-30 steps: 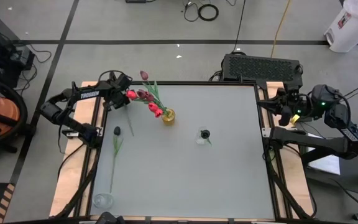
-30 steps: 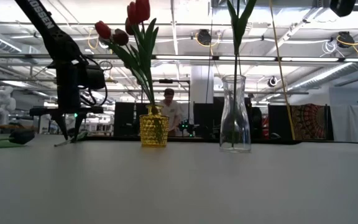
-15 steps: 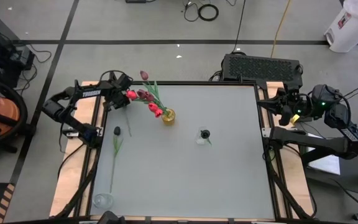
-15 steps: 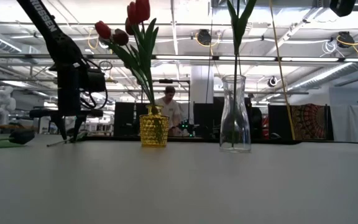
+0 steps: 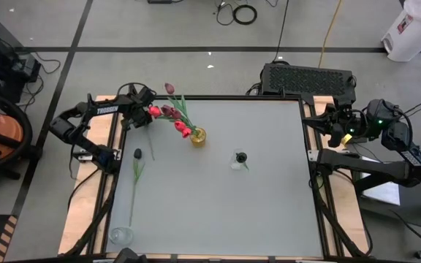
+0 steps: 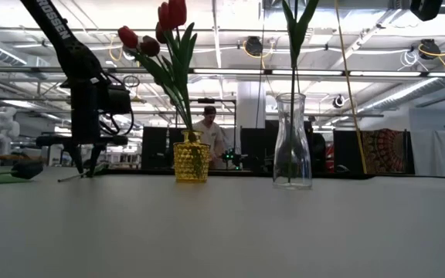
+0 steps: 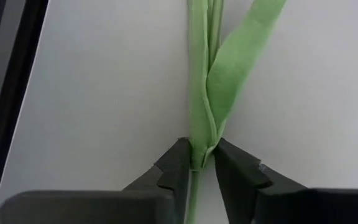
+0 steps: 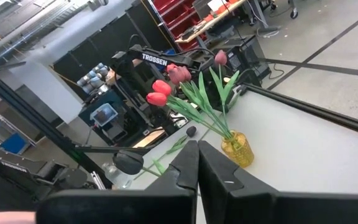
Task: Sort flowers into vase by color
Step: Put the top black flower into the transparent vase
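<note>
Left gripper is down at the table, its two dark fingers pinching a flower's green stem — right where a long leaf forks off and angles away. Stem lies flat on the pale surface, a dark rail alongside.

Left gripper low at table's far-left, seemingly clamped; right gripper closed, parked.
</note>
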Robot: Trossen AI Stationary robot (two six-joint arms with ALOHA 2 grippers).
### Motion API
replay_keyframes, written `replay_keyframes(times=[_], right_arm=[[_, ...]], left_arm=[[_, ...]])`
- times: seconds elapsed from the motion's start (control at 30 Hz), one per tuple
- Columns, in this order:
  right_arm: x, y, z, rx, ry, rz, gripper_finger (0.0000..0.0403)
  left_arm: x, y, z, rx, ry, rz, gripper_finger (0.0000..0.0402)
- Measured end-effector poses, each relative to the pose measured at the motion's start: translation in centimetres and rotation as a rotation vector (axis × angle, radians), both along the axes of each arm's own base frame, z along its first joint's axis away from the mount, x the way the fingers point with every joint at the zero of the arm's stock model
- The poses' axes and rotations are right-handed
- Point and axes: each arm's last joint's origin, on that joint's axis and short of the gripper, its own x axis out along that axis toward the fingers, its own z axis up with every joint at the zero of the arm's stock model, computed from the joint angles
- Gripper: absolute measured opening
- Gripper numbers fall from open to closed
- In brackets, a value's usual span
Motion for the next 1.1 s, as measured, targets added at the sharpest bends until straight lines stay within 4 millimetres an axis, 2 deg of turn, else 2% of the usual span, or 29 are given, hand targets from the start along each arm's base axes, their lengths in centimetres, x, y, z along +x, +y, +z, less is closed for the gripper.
replay_keyframes(times=[0.27, 0.63, 0.77, 1.1], right_arm=[[0.0, 0.0, 0.0, 0.002, -0.001, 0.000, 0.0000], [0.0, 0.0, 0.0, -0.017, 0.005, 0.002, 0.0000], [0.0, 0.0, 0.0, -0.025, 0.007, 0.004, 0.0000], [0.0, 0.0, 0.0, -0.049, 0.012, 0.007, 0.0000]], left_arm=[[0.0, 0.0, 0.0, -0.004, -0.008, -0.028, 0.0011], [-0.2, -0.7, 0.6, -0.058, -0.012, -0.106, 0.0006], [-0.3, -0.7, 2.0, -0.003, -0.019, -0.109, 0.0005], [-1.8, -2.5, 4.9, 0.058, 0.019, -0.094, 0.0005]])
